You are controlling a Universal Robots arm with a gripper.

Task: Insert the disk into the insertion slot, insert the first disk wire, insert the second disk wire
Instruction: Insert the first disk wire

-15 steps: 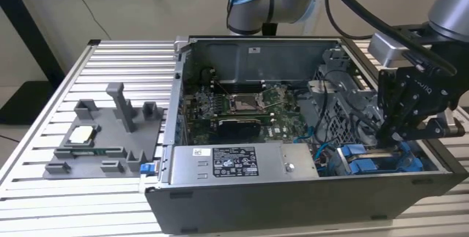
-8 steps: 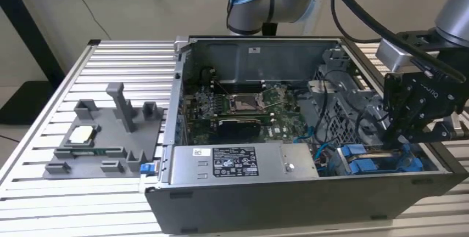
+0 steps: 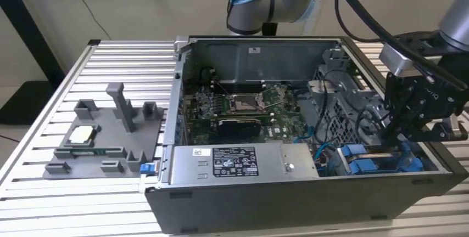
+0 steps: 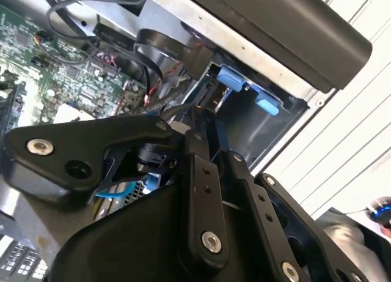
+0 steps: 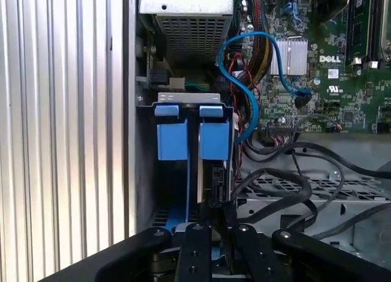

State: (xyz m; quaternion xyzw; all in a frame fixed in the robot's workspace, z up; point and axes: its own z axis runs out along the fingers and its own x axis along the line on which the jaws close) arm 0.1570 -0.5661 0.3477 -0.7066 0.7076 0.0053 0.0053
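Quick status from my end. In the first wrist view my gripper point(image 5: 214, 219) hangs low over the insertion slot point(image 5: 188, 98), which is in the near corner of the open computer case point(image 3: 293, 207) on the exterior view's right. It's clenched. My own hardware is in the way in both wrist views, and there's something dark right at it that I can't identify.

The disk point(image 5: 212, 141) looks to be down in the slot already. Its blue carrier stands on edge inside the grey bay, side by side with a second blue piece point(image 5: 171, 141), and a thin pale strip shows between them. I can't fully sort out which blue bits are carrier and which are guides.

A blue data cable point(image 5: 247, 33) loops from the motherboard point(image 5: 333, 68) toward the bay. A bunch of black cables point(image 5: 305, 150) drape over the perforated cage point(image 5: 342, 187) just beside it. I can't see whether any lead is plugged into the disk.

The labelled power-supply box point(image 3: 234, 165) sits next to the bay. On the exterior view's left, a grey fixture tray point(image 3: 110, 149) lies on the slatted table point(image 3: 44, 204), just beside the case.
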